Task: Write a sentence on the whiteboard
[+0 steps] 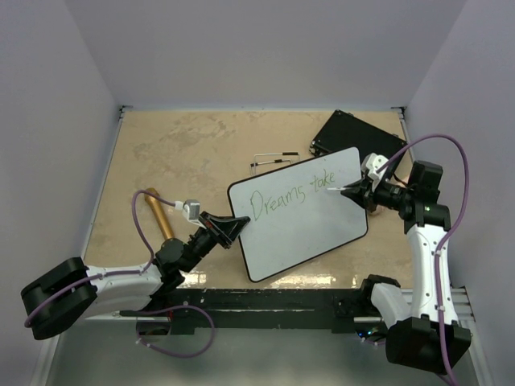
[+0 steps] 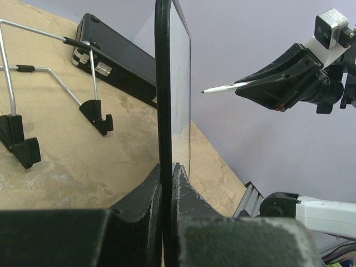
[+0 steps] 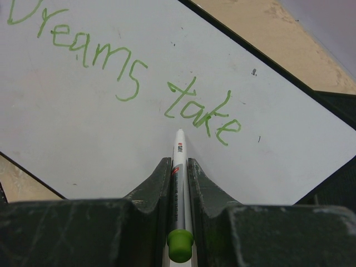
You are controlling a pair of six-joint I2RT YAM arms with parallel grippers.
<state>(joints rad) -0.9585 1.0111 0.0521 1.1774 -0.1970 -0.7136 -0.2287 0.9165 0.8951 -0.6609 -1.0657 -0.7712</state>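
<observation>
The whiteboard (image 1: 298,233) stands tilted near the table's front middle, with green writing "Dreams take" (image 1: 291,195) on it. My left gripper (image 1: 230,227) is shut on the board's left edge; the left wrist view shows the black frame (image 2: 162,111) edge-on between its fingers. My right gripper (image 1: 360,190) is shut on a white marker (image 3: 179,167) with a green end cap. The marker tip (image 3: 179,132) points at the board just below the word "take" (image 3: 203,111). In the left wrist view the marker (image 2: 225,87) shows a small gap from the board face.
A black case (image 1: 356,137) lies at the back right, behind the whiteboard. A thin wire stand (image 1: 272,158) lies near it and shows with black feet in the left wrist view (image 2: 97,114). A golden cylinder (image 1: 160,215) lies at the left.
</observation>
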